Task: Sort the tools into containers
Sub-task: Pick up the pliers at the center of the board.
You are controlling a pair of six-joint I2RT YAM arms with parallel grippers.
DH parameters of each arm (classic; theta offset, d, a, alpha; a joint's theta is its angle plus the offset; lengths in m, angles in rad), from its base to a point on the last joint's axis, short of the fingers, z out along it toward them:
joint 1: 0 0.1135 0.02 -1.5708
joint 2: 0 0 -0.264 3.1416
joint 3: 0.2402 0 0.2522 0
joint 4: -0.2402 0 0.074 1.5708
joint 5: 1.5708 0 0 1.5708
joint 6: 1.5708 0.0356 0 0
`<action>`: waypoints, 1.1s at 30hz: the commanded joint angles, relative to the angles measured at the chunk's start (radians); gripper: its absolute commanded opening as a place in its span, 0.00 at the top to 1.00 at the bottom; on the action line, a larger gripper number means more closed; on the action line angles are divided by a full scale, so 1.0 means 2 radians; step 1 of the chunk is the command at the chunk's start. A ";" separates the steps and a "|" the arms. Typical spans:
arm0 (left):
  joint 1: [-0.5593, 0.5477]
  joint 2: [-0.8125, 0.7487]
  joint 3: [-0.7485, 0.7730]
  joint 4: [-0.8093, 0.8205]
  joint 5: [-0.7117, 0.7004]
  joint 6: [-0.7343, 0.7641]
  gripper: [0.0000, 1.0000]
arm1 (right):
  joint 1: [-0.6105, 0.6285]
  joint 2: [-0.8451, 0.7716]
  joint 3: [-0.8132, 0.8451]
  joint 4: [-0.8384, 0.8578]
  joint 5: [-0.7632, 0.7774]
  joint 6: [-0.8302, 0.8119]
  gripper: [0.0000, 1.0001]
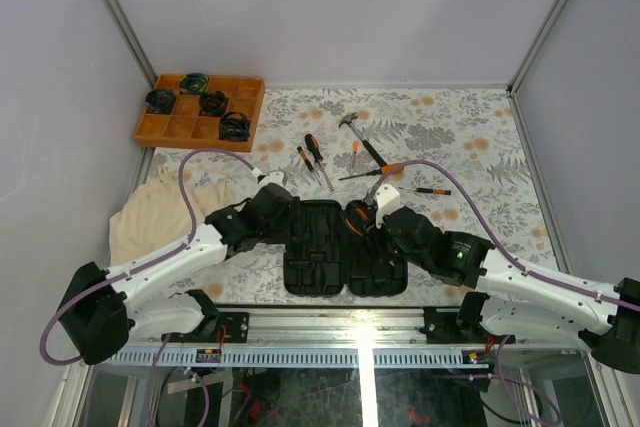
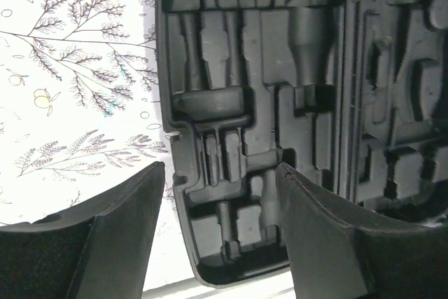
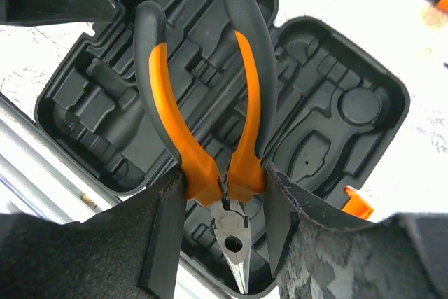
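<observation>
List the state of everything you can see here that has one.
Tool case: open flat, visible slots empty.
Pliers: gripped by right pincer, over the case.
Left pincer: open, empty.
Hammer: lying loose on table.
Screwdrivers: lying loose on table.

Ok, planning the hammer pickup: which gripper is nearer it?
Right. The right gripper, holding the pliers over the case, lies closer to the hammer; the left gripper hangs farther off, over the case's left edge.
</observation>
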 commanded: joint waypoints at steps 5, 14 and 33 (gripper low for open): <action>0.015 0.075 0.008 0.025 -0.063 -0.021 0.42 | 0.003 -0.034 -0.030 0.052 0.000 0.072 1.00; 0.021 0.129 0.015 0.060 -0.060 -0.020 0.49 | 0.003 -0.049 -0.051 0.061 -0.001 0.080 1.00; 0.042 0.161 -0.010 0.083 -0.054 -0.072 0.92 | 0.003 -0.077 -0.069 0.055 0.072 0.134 0.98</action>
